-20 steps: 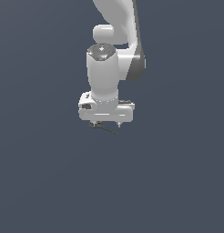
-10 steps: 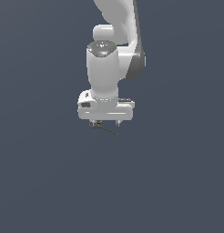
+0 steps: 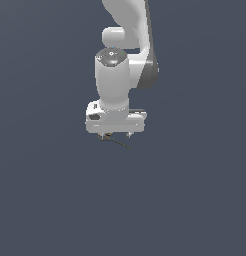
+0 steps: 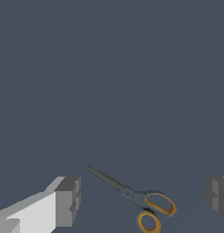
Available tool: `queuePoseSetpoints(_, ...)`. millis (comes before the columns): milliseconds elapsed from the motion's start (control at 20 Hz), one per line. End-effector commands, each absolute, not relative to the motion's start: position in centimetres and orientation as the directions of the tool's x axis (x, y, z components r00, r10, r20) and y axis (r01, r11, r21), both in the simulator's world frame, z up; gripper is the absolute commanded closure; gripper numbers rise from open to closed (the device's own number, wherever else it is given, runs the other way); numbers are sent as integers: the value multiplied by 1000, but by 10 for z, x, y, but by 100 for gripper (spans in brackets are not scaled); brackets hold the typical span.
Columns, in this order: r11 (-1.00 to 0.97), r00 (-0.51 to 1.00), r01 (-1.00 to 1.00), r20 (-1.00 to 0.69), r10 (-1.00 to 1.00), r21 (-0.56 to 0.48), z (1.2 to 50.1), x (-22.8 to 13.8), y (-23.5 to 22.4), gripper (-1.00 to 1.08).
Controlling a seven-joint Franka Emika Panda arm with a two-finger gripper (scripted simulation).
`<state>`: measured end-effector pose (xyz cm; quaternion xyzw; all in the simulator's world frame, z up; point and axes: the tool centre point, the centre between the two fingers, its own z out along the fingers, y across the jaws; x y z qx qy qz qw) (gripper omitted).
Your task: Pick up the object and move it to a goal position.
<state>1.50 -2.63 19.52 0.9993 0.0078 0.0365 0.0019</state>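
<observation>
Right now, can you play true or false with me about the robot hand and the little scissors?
1. The scissors have orange handles. True.
2. The gripper is squeezing the scissors tight. False: its fingers stand wide apart, with the scissors between them, untouched.
3. The scissors' blades are closed to a thin point. True.
4. In the exterior view, the scissors sit far off to the side of the gripper. False: they show just under it.
5. A red ball lies beside the scissors. False: only scissors show.
</observation>
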Motion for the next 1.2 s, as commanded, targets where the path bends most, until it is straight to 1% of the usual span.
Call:
queuePoseSetpoints(0,-999,997,44,69,44,8,189,12,-28,-92)
queuePoseSetpoints(550,-962,961,272,40,273,26,144,-12,-40,-92)
queuePoseSetpoints(1150,-827,827,562,7,562,18,89,-51,-49,-92)
